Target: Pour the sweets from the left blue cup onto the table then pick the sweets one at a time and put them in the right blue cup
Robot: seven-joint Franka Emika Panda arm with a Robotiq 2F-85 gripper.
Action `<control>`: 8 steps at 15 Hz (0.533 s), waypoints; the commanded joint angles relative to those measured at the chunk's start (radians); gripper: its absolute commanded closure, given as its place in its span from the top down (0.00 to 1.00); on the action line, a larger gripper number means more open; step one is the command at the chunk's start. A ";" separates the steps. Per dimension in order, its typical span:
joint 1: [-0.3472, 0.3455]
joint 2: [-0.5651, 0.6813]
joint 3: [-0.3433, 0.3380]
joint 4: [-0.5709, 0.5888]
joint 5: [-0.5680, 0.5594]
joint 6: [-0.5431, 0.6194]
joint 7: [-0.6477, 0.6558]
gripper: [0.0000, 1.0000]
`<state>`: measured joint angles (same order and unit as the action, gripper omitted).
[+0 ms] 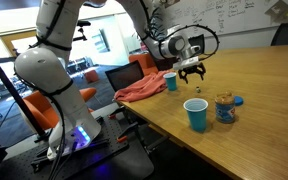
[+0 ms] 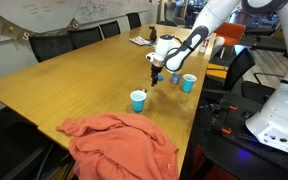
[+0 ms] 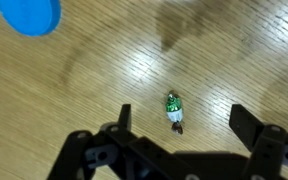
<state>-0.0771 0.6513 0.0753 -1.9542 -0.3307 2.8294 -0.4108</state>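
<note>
- Bottom of the wrist view: gripper (image 3: 179,115), jaws spread wide, gripping nothing.
- Just above, centred between the fingers: one sweet (image 3: 174,110), green and pale, lying on the table (image 3: 84,90).
- Lower centre of an exterior view: right blue cup (image 1: 197,114) beside a clear jar (image 1: 225,108).
- Farther up: left blue cup (image 1: 171,81), upright, next to an orange cloth (image 1: 139,90).

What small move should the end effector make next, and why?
Probably lower straight down, keeping the fingers open. In an exterior view the end effector hovers above the table. In the wrist view its fingers are open, with a sweet lying on the wood between them.
</note>
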 commanded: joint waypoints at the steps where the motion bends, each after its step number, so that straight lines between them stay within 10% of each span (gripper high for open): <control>1: 0.011 0.090 -0.003 0.113 0.002 -0.009 -0.038 1.00; 8: -0.005 0.208 0.024 0.243 0.017 -0.038 -0.068 1.00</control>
<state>-0.0692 0.8100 0.0778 -1.7817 -0.3299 2.8260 -0.4335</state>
